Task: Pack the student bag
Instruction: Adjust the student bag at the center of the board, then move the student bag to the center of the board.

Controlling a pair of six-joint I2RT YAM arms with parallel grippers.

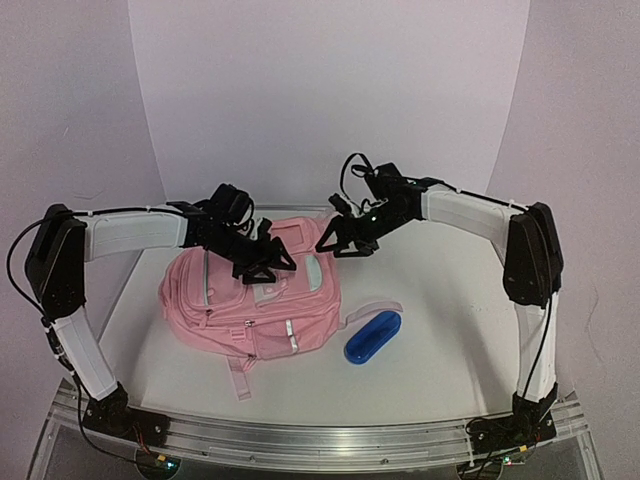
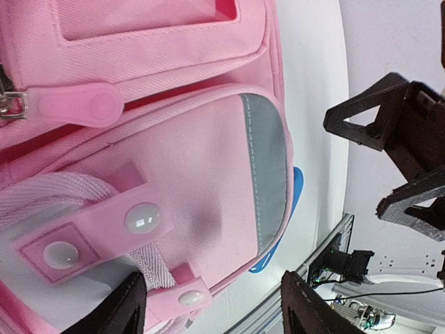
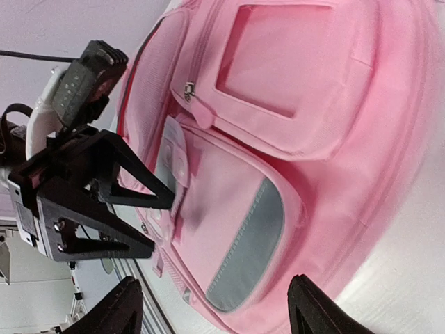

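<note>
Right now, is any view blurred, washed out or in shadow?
Top external: even light, sharp, hardly any shadow around the student bag. Left wrist: the table is washed out white, and a dark shadow lies on the bag. Right wrist: the bag's edge blooms pink.

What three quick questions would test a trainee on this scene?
1. True or false: the left hand grips the bag.
2. Where is the blue case? A) on top of the bag B) on the table beside the bag C) in the left hand
3. Fill in: the right hand is ____.
Key: 1 false, the left hand is open above the bag; 2 B; 3 open.
</note>
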